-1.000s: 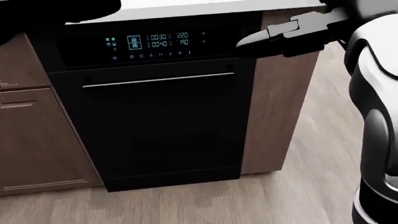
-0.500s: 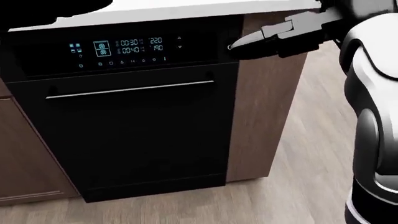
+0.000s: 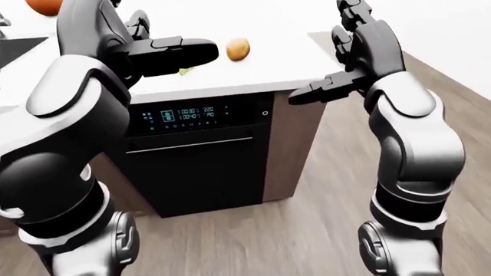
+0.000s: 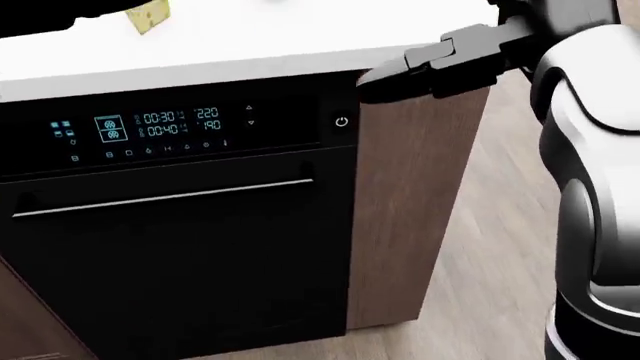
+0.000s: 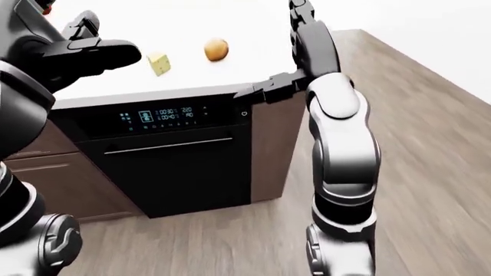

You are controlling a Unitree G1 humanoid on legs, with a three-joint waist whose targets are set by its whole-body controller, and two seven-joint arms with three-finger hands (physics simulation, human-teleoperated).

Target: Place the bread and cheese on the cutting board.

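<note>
Our view has slid right and up, baring the yellow cheese wedge point(image 5: 159, 63) and round brown bread roll point(image 5: 216, 49) beyond our open, empty left robot hand point(image 5: 96, 54) and right robot hand point(image 3: 318, 91) on the white desk point(image 5: 191, 75).

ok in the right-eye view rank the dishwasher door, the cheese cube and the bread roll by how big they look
1. Dishwasher door, by far the largest.
2 and 3. Bread roll and cheese cube look about alike; the roll seems slightly bigger, but it lies farther up the counter, so I won't rank them.
</note>
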